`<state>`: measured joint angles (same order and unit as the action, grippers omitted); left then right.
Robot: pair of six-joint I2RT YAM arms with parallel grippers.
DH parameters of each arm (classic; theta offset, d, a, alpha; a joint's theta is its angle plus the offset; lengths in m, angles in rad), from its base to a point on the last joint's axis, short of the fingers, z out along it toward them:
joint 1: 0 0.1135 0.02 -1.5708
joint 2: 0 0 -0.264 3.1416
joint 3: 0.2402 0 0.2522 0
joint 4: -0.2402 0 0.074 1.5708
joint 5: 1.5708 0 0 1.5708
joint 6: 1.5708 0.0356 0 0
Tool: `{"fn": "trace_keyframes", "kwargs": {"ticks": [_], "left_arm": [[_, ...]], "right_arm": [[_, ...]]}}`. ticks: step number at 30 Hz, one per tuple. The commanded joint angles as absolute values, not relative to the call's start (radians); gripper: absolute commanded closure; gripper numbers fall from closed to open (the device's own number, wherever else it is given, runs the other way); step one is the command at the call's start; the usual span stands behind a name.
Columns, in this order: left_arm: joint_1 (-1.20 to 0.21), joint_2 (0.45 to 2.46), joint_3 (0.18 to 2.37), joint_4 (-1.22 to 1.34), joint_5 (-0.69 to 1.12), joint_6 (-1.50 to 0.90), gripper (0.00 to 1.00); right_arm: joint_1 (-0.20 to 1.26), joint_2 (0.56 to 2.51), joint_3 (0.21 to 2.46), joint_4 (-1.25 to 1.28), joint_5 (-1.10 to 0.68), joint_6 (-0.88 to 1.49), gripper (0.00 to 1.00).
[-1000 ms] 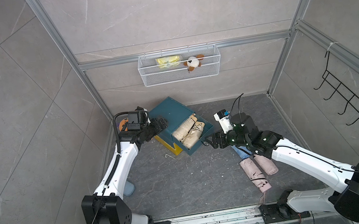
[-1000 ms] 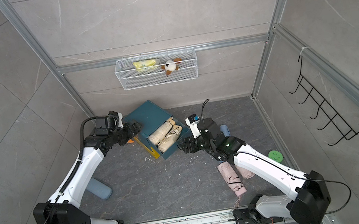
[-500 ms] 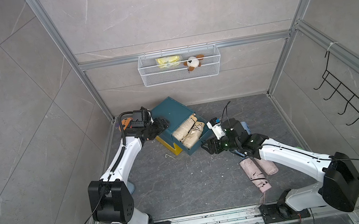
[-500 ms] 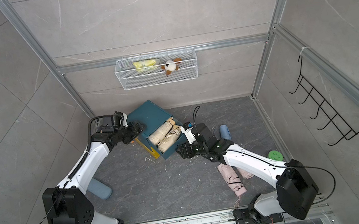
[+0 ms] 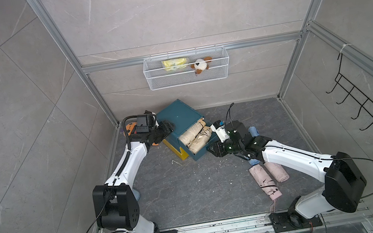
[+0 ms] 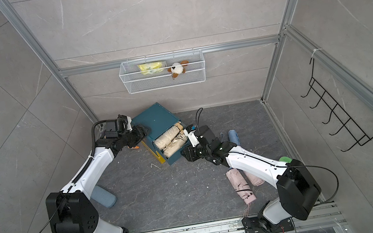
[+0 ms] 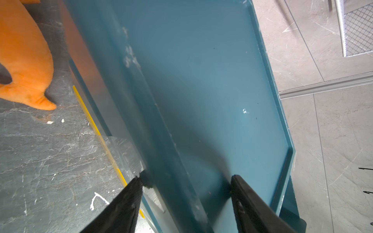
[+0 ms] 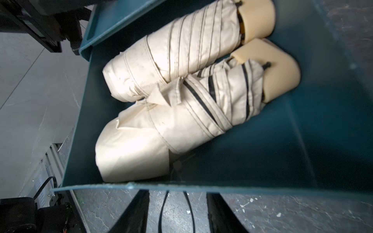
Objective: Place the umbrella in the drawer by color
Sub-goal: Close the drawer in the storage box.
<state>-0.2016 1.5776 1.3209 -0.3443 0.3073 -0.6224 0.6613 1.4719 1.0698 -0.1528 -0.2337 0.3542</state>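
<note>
Two cream umbrellas (image 8: 181, 90) lie side by side in the open teal drawer (image 5: 202, 153), which juts toward 5 o'clock from its cabinet (image 5: 177, 116). The right gripper (image 8: 177, 193) sits just outside the drawer's front wall, jaws narrowly apart and empty. The left gripper (image 7: 185, 179) straddles the cabinet's top edge at 9 o'clock; whether it pinches, I cannot tell. An orange plush (image 7: 26, 60) crowds that side. Two pink umbrellas (image 5: 265, 180) lie at 4 o'clock, partly under the right arm (image 5: 288, 156), and a blue umbrella (image 5: 254, 131) lies at 3 o'clock.

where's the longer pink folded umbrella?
In both top views the longer pink folded umbrella lies on the grey floor on the robot's right, beside the shorter pink umbrella.
</note>
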Motion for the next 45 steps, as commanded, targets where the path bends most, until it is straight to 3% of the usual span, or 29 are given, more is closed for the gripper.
{"fn": "trace_keyframes", "kwargs": {"ticks": [1, 11, 20, 33, 45], "left_arm": [[-0.207, 1.610, 1.292, -0.371, 0.330, -0.613, 0.29], [-0.209, 1.614, 1.272, -0.359, 0.332, -0.617, 0.29], [-0.209, 1.619, 1.270, -0.356, 0.334, -0.618, 0.30], [-0.211, 1.618, 1.262, -0.350, 0.331, -0.620, 0.29], [-0.213, 1.614, 1.255, -0.349, 0.329, -0.619, 0.29]], "right_arm": [[0.667, 1.497, 1.110, -0.137, -0.230, 0.351, 0.57], [0.666, 1.534, 1.140, -0.107, -0.218, 0.374, 0.73], [0.667, 1.576, 1.215, -0.077, -0.187, 0.396, 0.78], [0.666, 1.756, 1.343, 0.058, -0.179, 0.484, 0.78], [0.664, 1.854, 1.373, 0.234, -0.139, 0.643, 0.64]]}}
